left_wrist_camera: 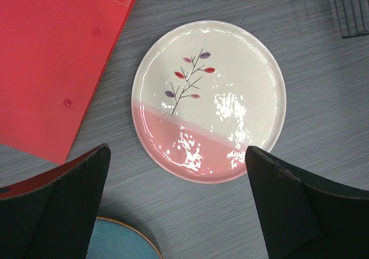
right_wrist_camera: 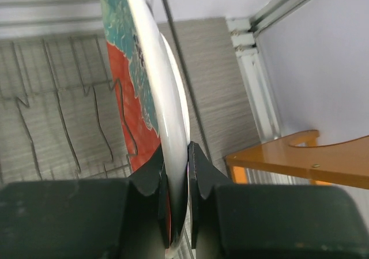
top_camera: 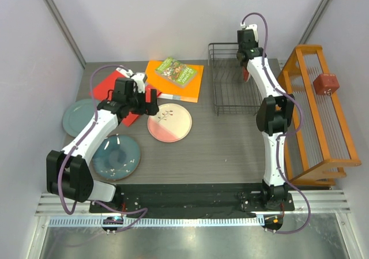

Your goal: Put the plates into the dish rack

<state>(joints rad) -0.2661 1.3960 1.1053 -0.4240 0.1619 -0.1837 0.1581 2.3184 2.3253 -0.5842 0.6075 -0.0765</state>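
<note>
Above the grey table [top_camera: 230,143], the right gripper [right_wrist_camera: 176,172] pinches the red plate [right_wrist_camera: 124,109] on edge, over the dish rack [top_camera: 226,100].

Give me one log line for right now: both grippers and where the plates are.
left gripper: open, facing cream-and-pink plate | right gripper: shut on red plate, edge-up at dish rack | teal plate, grey-green plate: on table

Dark grey wood-grain table [top_camera: 225,141], enclosed by a plain pale back wall [top_camera: 173,17], left wall [top_camera: 29,57] and right wall [top_camera: 351,34]. Metal struts [top_camera: 61,22] stand at the rear corners. A ribbed aluminium rail [top_camera: 190,208] borders the near edge; lighting is even.
</note>
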